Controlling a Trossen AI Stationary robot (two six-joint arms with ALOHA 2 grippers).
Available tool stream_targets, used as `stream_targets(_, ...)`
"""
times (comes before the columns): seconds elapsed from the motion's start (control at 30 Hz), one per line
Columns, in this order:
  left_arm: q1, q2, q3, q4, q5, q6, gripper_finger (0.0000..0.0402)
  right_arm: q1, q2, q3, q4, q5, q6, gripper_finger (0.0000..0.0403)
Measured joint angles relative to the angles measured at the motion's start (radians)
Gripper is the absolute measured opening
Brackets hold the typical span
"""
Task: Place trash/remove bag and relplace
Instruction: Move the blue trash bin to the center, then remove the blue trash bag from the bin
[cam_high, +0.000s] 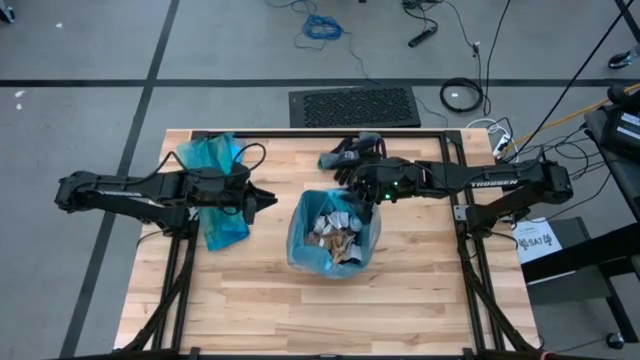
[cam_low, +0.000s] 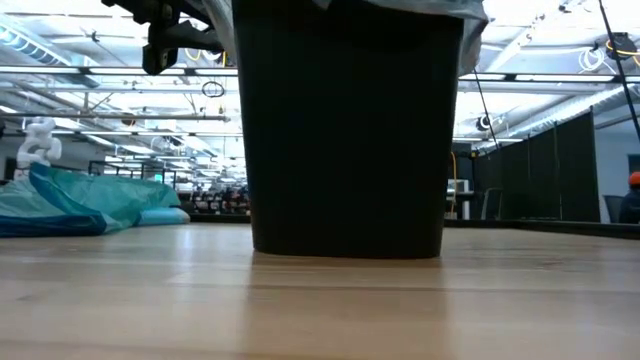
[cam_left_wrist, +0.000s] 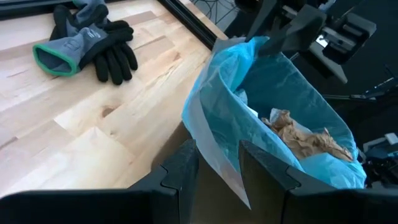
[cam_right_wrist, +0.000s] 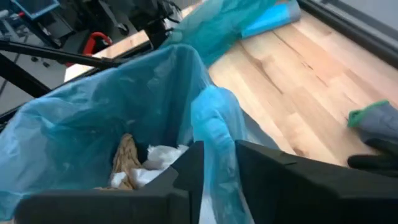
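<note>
Pale wooden planks make up the table (cam_high: 250, 290), with grey floor and loose cables beyond its far edge. Near the middle stands a black bin (cam_low: 345, 140) lined with a blue bag (cam_high: 305, 245), and the trash (cam_high: 335, 235), crumpled white and brown paper, lies inside it. The right gripper (cam_high: 362, 205) sits at the bag's rim; its jaws stand slightly apart with a fold of the blue film between them, the paper scraps just beyond the fingertips (cam_right_wrist: 189, 168). The left gripper (cam_high: 268, 199) hangs just beside the bin's opposite side, its jaws partly spread and empty, just short of the bag's edge. Behind the left gripper a spare blue bag (cam_high: 215, 190) lies crumpled on the planks. Black gloves (cam_left_wrist: 87, 40) rest behind the right gripper, near the table's far edge.
</note>
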Motion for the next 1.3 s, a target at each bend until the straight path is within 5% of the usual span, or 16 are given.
stream_targets(0.27, 0.0, 0.0, 0.0, -0.007, 0.002, 0.009, 0.012, 0.0, -0.029, 0.01, 0.006, 0.002, -0.014, 0.0117)
stream_targets(0.57, 0.0, 0.0, 0.0, -0.009, 0.034, 0.002, 0.012, -0.008, -0.135, 0.132, -0.32, 0.092, 0.063, 0.0117)
stream_targets(0.73, 0.0, 0.0, 0.0, -0.01, 0.034, 0.003, 0.012, 0.075, -0.256, 0.142, -0.43, 0.221, 0.151, 0.0117)
stream_targets(0.93, 0.0, 0.0, 0.0, -0.034, 0.034, 0.009, 0.012, 0.287, -0.376, 0.073, -0.621, 0.411, 0.479, 0.0116)
stream_targets(1.1, 0.0, 0.0, 0.0, -0.094, 0.034, 0.01, 0.012, 0.484, -0.401, -0.112, -0.494, 0.551, 0.774, 0.0116)
stream_targets(1.3, 0.0, 0.0, 0.0, -0.117, 0.034, 0.035, 0.012, 0.566, -0.354, -0.366, -0.067, 0.577, 1.029, 0.0116)
